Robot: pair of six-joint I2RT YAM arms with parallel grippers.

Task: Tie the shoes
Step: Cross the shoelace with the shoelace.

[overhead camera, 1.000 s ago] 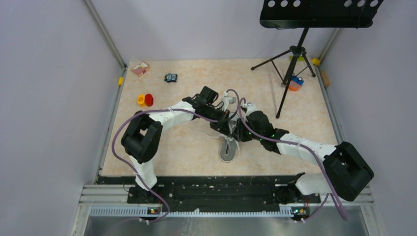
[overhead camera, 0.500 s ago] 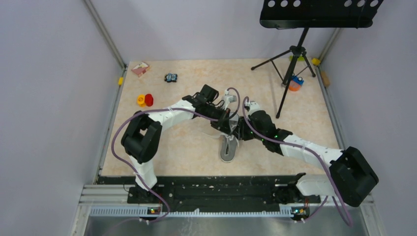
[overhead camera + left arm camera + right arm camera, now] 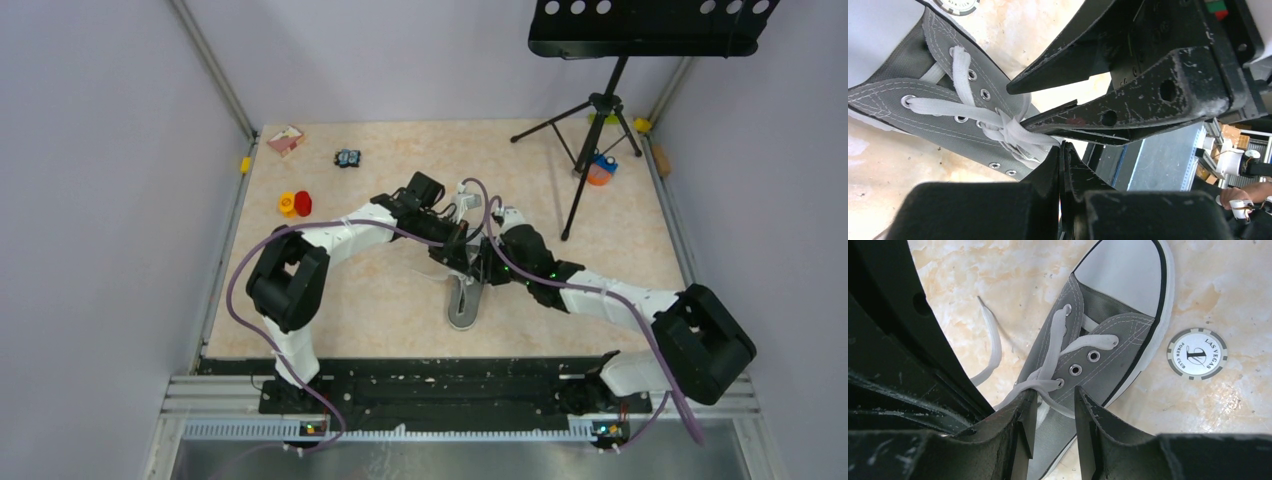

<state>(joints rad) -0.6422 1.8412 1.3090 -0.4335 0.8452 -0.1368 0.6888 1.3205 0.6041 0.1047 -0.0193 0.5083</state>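
Observation:
The grey sneaker [image 3: 463,306] lies mid-table, its white toe cap farthest from the arm bases. Both grippers meet over its laces. In the left wrist view my left gripper [image 3: 1062,148] is shut, and the knotted white lace [image 3: 1010,131] over the grey canvas [image 3: 933,107] runs into its tips. The right gripper's fingers [image 3: 1128,100] cross just above it. In the right wrist view my right gripper [image 3: 1054,401] is open over the shoe [image 3: 1108,335], with a lace strand [image 3: 1048,385] running between its fingers. A loose lace end [image 3: 990,342] lies on the table.
A Las Vegas poker chip [image 3: 1197,353] lies beside the toe cap. A music stand's tripod [image 3: 592,125] stands back right with an orange and blue item [image 3: 601,168] at its foot. Red and yellow pieces [image 3: 296,204], a pink box [image 3: 286,139] and a small black item [image 3: 347,158] lie back left.
The right arm drew slightly right half a second ago and has come back in against the left gripper over the laces. The left arm and shoe have hardly moved.

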